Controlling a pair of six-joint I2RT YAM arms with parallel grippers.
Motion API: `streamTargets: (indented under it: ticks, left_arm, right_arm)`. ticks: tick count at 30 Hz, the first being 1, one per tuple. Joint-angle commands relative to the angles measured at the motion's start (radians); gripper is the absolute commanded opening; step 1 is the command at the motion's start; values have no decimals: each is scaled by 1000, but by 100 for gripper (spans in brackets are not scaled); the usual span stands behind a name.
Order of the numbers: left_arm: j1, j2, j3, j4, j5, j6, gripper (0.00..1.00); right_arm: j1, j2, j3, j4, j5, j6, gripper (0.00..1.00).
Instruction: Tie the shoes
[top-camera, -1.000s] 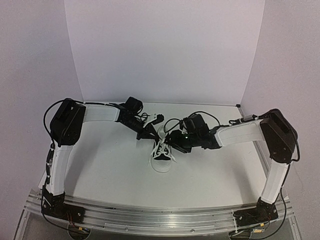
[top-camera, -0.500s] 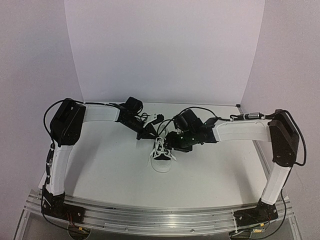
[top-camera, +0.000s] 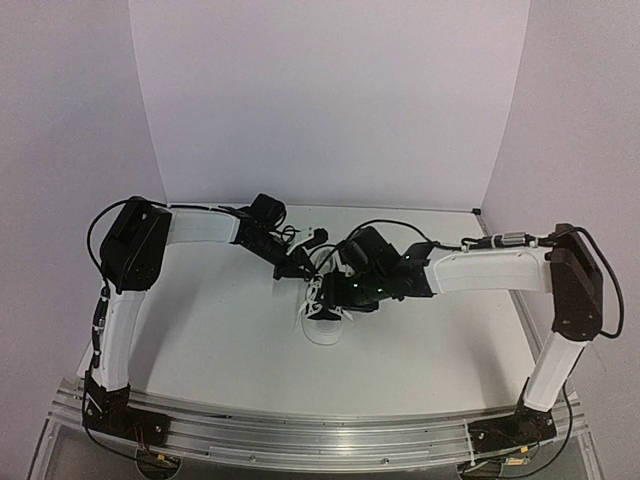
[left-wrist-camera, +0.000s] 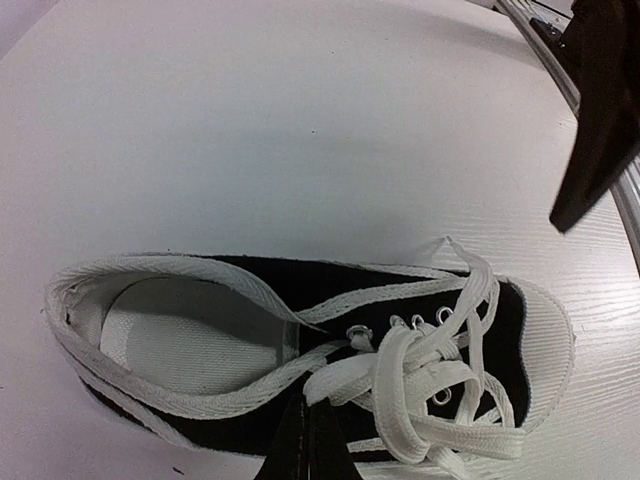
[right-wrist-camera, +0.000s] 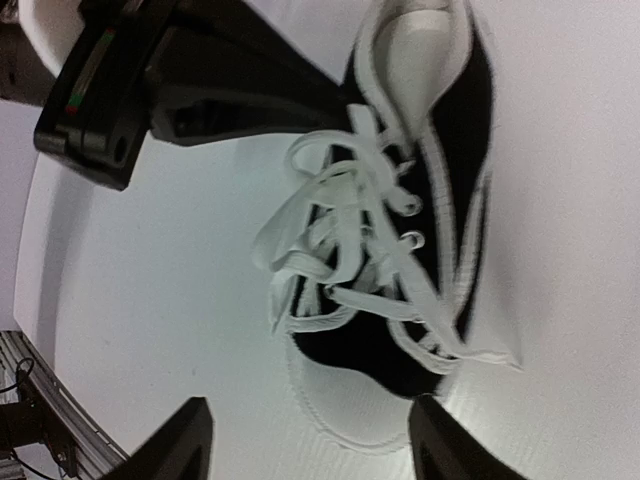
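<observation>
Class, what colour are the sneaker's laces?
White laces, clearest in the left wrist view.

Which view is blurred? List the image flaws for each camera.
Right wrist: the sneaker is motion-smeared, with soft, doubled edges. Left wrist: sharp on the laces, though wide-angle distortion bows the table. Top external: evenly lit and glare-free, but coarse, and the shoe is tiny and partly hidden by the arms.

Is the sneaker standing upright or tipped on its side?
Upright. The black sneaker rests on its sole, opening facing up with the white insole showing.
</observation>
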Motion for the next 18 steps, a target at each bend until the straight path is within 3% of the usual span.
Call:
streamTargets:
  ticks: [1, 5, 11, 18]
  left_arm:
    - [2, -42, 18, 14, -2, -12, 0]
    - [1, -40, 17, 13, 1, -13, 0]
    - [1, -37, 22, 13, 4, -12, 0]
    - [1, -35, 24, 13, 8, -13, 0]
  right_arm:
    - [30, 76, 56, 131, 65, 78, 78]
    - [29, 141, 124, 134, 68, 76, 79]
    - [29, 198, 160, 122, 76, 100, 65]
    - [29, 245, 232, 19, 131, 105, 65]
